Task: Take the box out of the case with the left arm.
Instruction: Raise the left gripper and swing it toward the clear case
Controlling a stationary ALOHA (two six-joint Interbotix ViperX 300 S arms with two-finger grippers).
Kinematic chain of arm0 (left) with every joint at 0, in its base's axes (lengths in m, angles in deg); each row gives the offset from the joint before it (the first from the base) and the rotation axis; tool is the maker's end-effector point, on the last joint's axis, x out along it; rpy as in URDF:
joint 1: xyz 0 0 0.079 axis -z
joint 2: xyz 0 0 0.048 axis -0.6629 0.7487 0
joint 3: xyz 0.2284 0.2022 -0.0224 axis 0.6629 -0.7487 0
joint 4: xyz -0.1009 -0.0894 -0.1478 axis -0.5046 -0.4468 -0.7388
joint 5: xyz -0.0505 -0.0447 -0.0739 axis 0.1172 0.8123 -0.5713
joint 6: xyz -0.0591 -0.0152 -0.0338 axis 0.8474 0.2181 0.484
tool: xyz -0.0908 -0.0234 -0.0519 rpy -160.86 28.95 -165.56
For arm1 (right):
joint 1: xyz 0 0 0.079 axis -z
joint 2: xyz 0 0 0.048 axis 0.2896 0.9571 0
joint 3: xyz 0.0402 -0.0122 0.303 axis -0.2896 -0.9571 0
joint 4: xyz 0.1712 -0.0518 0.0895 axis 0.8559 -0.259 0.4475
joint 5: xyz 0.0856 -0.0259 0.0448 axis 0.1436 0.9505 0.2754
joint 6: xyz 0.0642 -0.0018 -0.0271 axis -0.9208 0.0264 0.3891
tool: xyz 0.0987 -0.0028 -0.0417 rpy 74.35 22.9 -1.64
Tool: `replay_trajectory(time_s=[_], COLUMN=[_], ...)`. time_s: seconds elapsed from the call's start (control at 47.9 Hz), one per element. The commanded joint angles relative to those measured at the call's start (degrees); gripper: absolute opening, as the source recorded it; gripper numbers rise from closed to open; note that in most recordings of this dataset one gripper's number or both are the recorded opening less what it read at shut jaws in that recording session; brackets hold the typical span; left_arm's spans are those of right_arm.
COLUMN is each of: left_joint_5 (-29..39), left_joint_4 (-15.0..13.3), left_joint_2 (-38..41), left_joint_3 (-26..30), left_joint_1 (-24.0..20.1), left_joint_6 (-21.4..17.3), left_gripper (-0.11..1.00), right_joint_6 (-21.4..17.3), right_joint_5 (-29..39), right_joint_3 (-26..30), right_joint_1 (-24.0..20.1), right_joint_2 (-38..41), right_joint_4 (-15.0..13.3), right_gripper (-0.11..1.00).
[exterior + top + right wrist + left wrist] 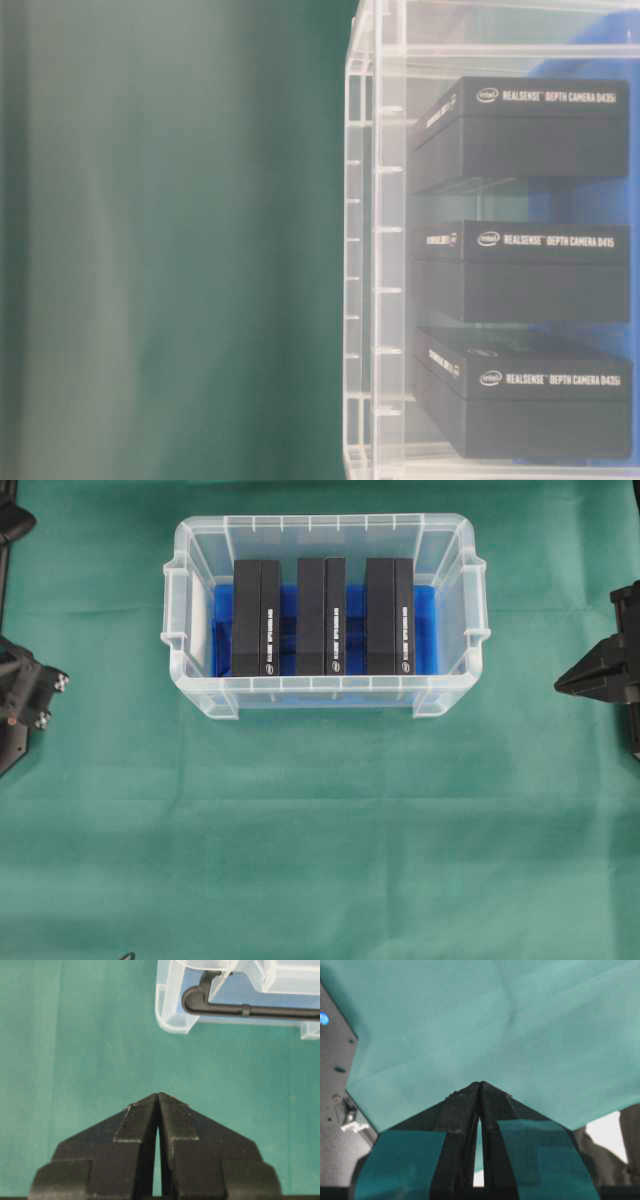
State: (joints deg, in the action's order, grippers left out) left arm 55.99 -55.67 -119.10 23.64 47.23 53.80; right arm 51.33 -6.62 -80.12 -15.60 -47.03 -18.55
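Three black boxes stand on edge side by side inside the case [190, 550], probably so each can be pinched from above: the left box [257, 617], the middle box [321, 616] and the right box [390, 616], all on its blue lining. Which one is meant I cannot tell. The left gripper [480, 1085] is well off to the case's left over bare green desk [320, 830], fingers pressed together, holding nothing. The right gripper [158, 1095] waits to the case's right, likewise closed. Overhead, both arms are cut off at the frame edges.
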Motion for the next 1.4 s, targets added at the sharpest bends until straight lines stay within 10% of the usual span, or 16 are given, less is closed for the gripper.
replay_trajectory(time_s=[0.0, 0.397, 0.877, 1.002, 1.231, 1.378], left_joint_5=[-0.1, -4.3, -2.0, -1.9, -1.9, -1.9], left_joint_4=[0.4, 0.3, -0.5, -0.9, -2.4, -2.4], left_joint_2=[-1.2, -3.9, -1.6, -1.4, -0.4, 0.4], left_joint_3=[0.4, -1.1, -0.6, -0.7, -0.2, 0.4], left_joint_1=[-3.5, -23.9, -27.2, -27.2, -26.1, -25.8], left_joint_6=[-1.3, -7.0, -8.5, -8.8, -8.8, -8.8], left_gripper=[0.02, 0.08, 0.13, 0.29, 0.93, 0.97], right_joint_6=[-0.1, -0.1, 0.0, 0.0, 0.0, 0.0], right_joint_5=[0.3, 1.5, 6.2, 6.2, 6.2, 6.2], right_joint_3=[1.7, 1.4, 1.4, 1.5, 1.4, 1.5], right_joint_1=[0.1, 0.1, 0.1, 0.1, 0.1, 0.1], right_joint_2=[0.4, 2.1, 1.8, 1.8, 1.8, 1.8], right_joint_4=[-0.1, -1.8, -4.3, -4.7, -4.7, -4.7], right_gripper=[0.07, 0.07, 0.07, 0.07, 0.07, 0.07])
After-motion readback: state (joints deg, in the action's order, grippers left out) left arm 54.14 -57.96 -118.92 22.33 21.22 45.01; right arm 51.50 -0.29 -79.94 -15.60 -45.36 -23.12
